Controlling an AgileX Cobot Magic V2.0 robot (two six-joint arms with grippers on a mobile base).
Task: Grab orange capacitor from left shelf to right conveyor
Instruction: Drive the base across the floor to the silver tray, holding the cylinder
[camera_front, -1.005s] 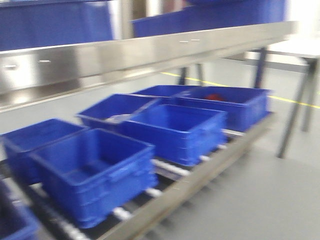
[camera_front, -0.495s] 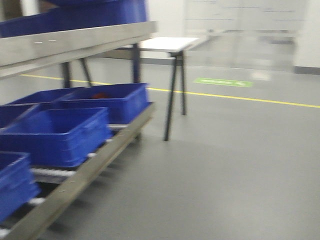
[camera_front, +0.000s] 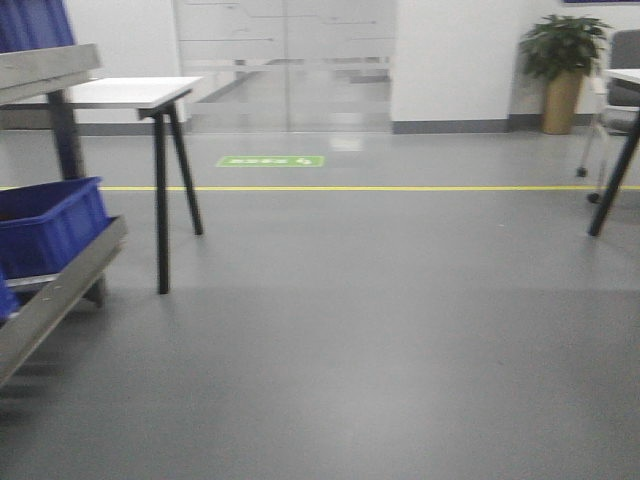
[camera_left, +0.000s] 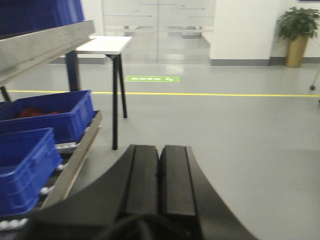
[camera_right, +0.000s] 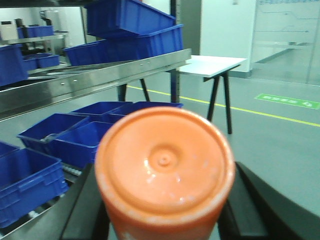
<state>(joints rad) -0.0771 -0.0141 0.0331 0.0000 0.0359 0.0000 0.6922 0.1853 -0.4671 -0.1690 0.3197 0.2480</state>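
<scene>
The orange capacitor fills the middle of the right wrist view, its flat rimmed end facing the camera. My right gripper is shut on it, one black finger at each side. The left shelf of shiny steel runs behind it on the left; it also shows at the left edge of the other views as shelf and shelf. My left gripper is shut with nothing in it and hangs over bare floor. The right conveyor is out of view.
Blue bins sit on the lower roller rack, seen also as bins and a bin. A white table on black legs stands beside the rack. A yellow floor line, a potted plant and a desk leg lie beyond.
The front view has swung to the right: the shelf and blue bins slid off to the left edge, and grey floor, glass doors and the plant came into sight.
</scene>
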